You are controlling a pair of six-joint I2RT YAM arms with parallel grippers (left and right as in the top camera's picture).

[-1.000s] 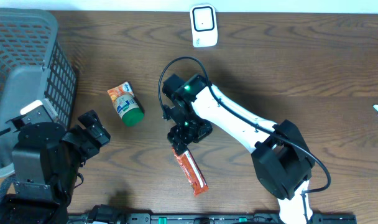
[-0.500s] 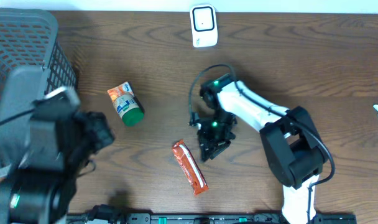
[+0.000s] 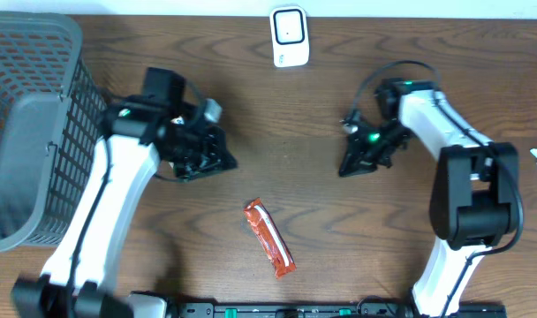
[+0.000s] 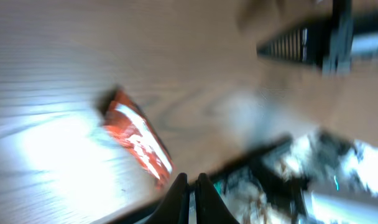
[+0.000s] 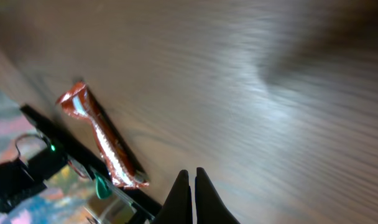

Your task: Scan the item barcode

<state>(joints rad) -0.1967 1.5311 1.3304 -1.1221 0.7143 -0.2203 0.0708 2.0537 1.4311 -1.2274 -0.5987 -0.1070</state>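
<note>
Nearest the front edge of the brown wooden table (image 3: 357, 265): a red foil-wrapped snack bar (image 3: 268, 237), flat and diagonal on the wood, between the two arms and well apart from both. Thin and slick by the look of it, so hard to pinch. Risk of sliding it toward the front edge, or of crumpling the foil and creasing the code. Barcode side not identifiable from here.

Further back, on the left: the left gripper (image 3: 223, 159), fingers clenched together on nothing. Opposite, on the right: the right gripper (image 3: 348, 166), likewise clenched and empty, angled down toward bare wood. Danger in descending like this: a shove instead of a grasp, or fingertips scraping the tabletop. Danger too in sending both arms to the one bar: a clash above it.

Farthest back: a small white barcode scanner (image 3: 289, 37) at the far edge, well beyond the bar. Wrong face or a tilted hold there, probably no read. Beside the left arm, a tall grey mesh basket (image 3: 39, 115): a snag hazard on any wide swing
</note>
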